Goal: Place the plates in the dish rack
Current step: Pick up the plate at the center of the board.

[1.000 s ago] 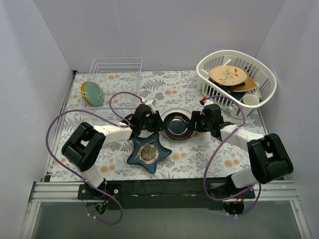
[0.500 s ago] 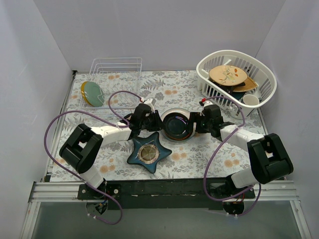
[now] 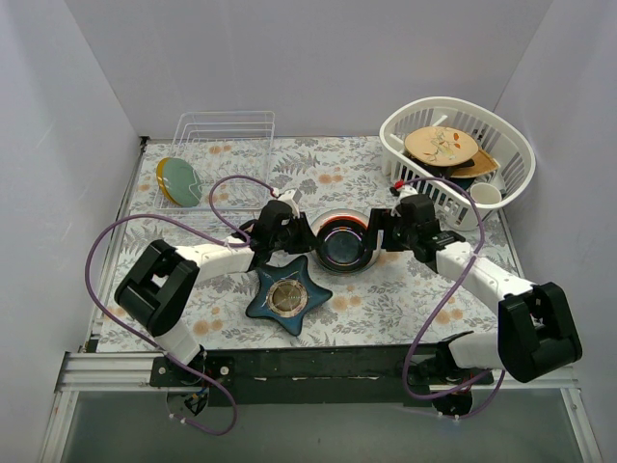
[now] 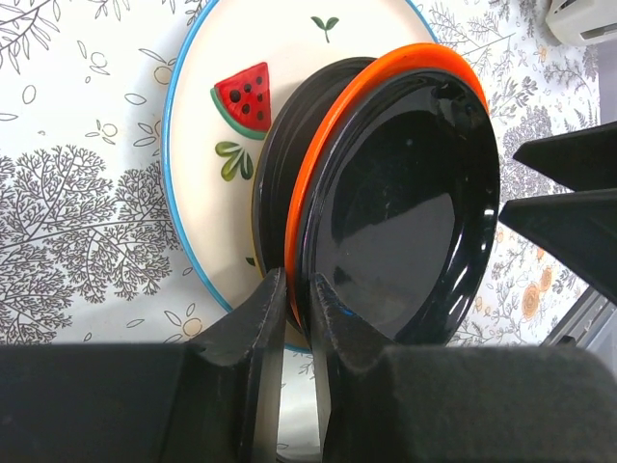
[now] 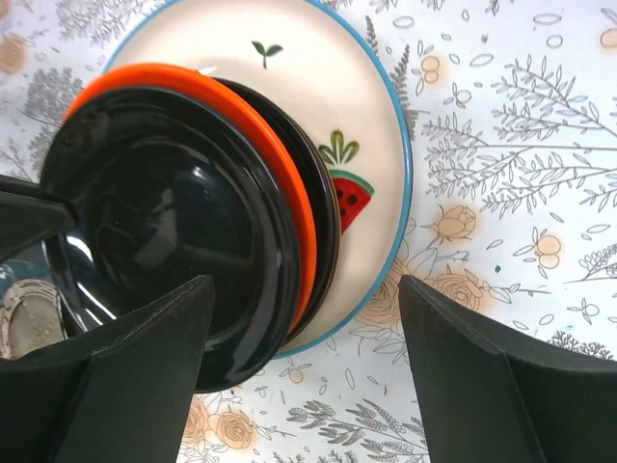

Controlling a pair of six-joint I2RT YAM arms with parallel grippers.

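Just past the star dish (image 3: 287, 294), the left gripper (image 4: 297, 294) pinches the rim of the orange plate (image 4: 405, 193), stacked nearly flat on the watermelon plate (image 4: 231, 164). The right gripper (image 5: 304, 299) has just spread wide, probably to grip the plate's other side before it goes to the rack (image 3: 224, 130), well apart at the back. Two plates (image 3: 179, 180) stand in the rack, at its left end.

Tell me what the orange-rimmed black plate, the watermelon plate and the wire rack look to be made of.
The orange-rimmed black plate looks like glazed ceramic or glossy melamine, given its sharp, mirror-like reflections. The watermelon plate is likely glazed ceramic: cream, with painted motifs, a blue rim and a softer sheen. The wire rack is thin wire, apparently white-coated metal, possibly plastic.
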